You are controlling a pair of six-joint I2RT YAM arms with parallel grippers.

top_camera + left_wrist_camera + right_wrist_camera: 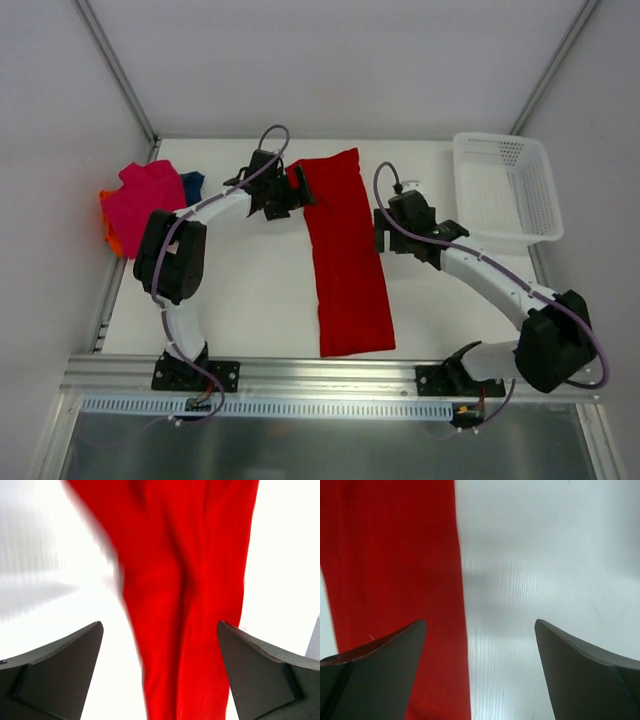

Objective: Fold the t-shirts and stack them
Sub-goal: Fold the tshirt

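Note:
The bright red t-shirt point(345, 255) lies folded into a long narrow strip down the middle of the table. It fills the middle of the left wrist view point(185, 580) and the left part of the right wrist view point(390, 570). My left gripper point(290, 193) is open at the strip's far left edge, its jaws apart on either side of the cloth. My right gripper point(383, 232) is open beside the strip's right edge. The magenta-pink t-shirt point(145, 200) lies in a heap at the far left, over the orange one point(107, 228) and the dark blue one point(192, 183).
A white plastic mesh basket point(505, 190) stands at the back right of the table. The frame's uprights rise at the back corners. The table's near edge has a metal rail point(320, 375) with both arm bases.

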